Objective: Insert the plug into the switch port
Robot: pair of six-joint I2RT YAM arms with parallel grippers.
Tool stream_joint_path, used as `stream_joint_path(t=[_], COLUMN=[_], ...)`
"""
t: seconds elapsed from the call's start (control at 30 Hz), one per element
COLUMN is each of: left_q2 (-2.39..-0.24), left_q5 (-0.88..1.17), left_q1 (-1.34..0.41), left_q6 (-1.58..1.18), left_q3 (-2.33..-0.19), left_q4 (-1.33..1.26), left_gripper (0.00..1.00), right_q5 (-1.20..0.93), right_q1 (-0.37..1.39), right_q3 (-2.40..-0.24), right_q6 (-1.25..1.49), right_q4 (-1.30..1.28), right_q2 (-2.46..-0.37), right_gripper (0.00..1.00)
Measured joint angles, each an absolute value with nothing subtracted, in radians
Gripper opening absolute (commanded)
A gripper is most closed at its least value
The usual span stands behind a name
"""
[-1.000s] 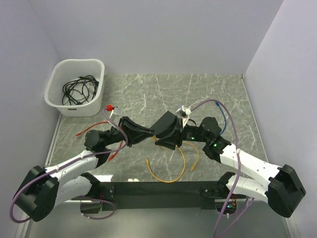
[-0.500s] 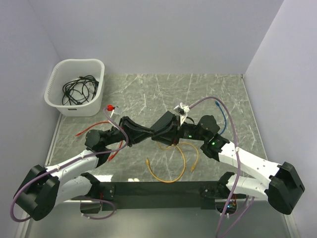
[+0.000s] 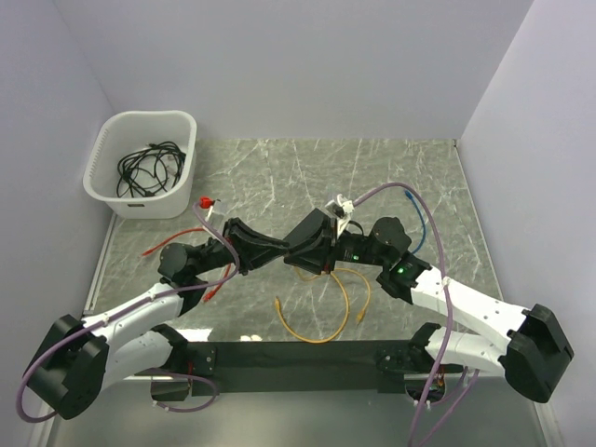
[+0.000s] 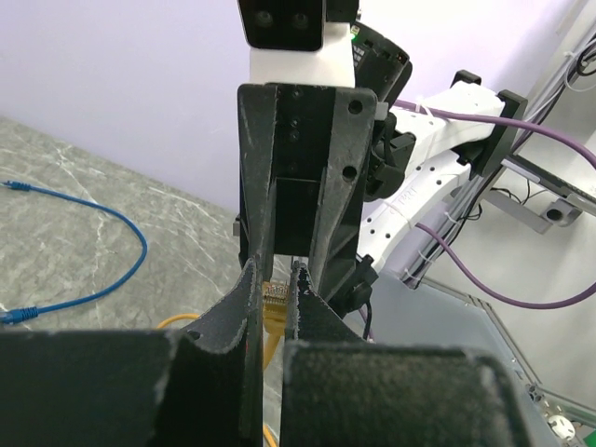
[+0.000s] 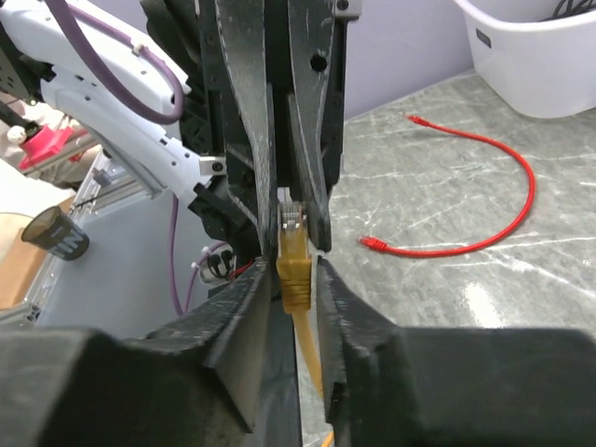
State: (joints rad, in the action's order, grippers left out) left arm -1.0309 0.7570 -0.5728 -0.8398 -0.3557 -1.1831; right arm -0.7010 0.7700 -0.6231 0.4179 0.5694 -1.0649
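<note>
Two-handed handover midair, probably to regrip for insertion: clamping plug [image 5: 296, 279] tight with left gripper [image 4: 276, 281], flanking it narrowly with right gripper [image 5: 293, 265], contact unclear.

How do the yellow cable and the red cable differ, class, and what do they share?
The yellow cable has its plug end lifted, pinched in the left end effector; the red cable lies flat, untouched. Yellow loops centrally; red lies beside the left arm. Both are thin cables with plugs.
</note>
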Motion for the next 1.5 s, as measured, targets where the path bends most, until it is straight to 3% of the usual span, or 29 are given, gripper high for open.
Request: stream_joint_path(t=[0.2,0.37,0.5,0.57,0.63,0.73,0.77,0.83,0.97,1.3,1.5], left_q2=[-1.023,-1.026,-1.026,-1.026,-1.026,-1.026,-1.025,-1.025,-1.025,-0.984,-0.974], left_q5=[0.744,0.743,0.741,0.738,0.735,0.729,0.727,0.717,0.699,0.604,0.521], left_q1=[-0.573,-0.573,-0.573,-0.573,-0.572,-0.573,-0.572,-0.571,-0.554,-0.515,-0.501], left_q6=[-0.828,-0.828,-0.829,-0.830,-0.832,-0.832,-0.829,-0.833,-0.844,-0.850,-0.827], left_q3=[-0.356,-0.356,-0.356,-0.356,-0.356,-0.356,-0.360,-0.362,-0.362,-0.362,-0.362], left_q4=[-1.184,-1.185,-1.185,-1.185,-1.185,-1.179,-1.169,-1.155,-1.143,-1.077,-0.989], left_gripper=[0.01,0.01,0.01,0.00,0.00,0.22,0.42,0.65,0.84,0.88,0.86], right_q5=[-0.695,-0.688,-0.681,-0.680,-0.676,-0.670,-0.668,-0.665,-0.656,-0.577,-0.261], right_q1=[0.776,0.776,0.776,0.776,0.776,0.776,0.776,0.776,0.776,0.787,0.792], right_q3=[-0.623,-0.623,-0.623,-0.623,-0.623,-0.622,-0.620,-0.620,-0.616,-0.612,-0.637], right_q6=[0.406,0.405,0.402,0.395,0.397,0.395,0.395,0.395,0.385,0.311,0.241], right_q4=[0.540,0.537,0.536,0.536,0.534,0.531,0.530,0.528,0.518,0.402,0.164], right_q2=[-1.055,-1.055,-1.055,-1.054,-1.053,-1.048,-1.047,-1.042,-1.023,-0.990,-1.005], right_gripper=[0.36,0.30,0.13,0.00,0.00,0.00,0.00,0.00,0.00,0.00,0.00])
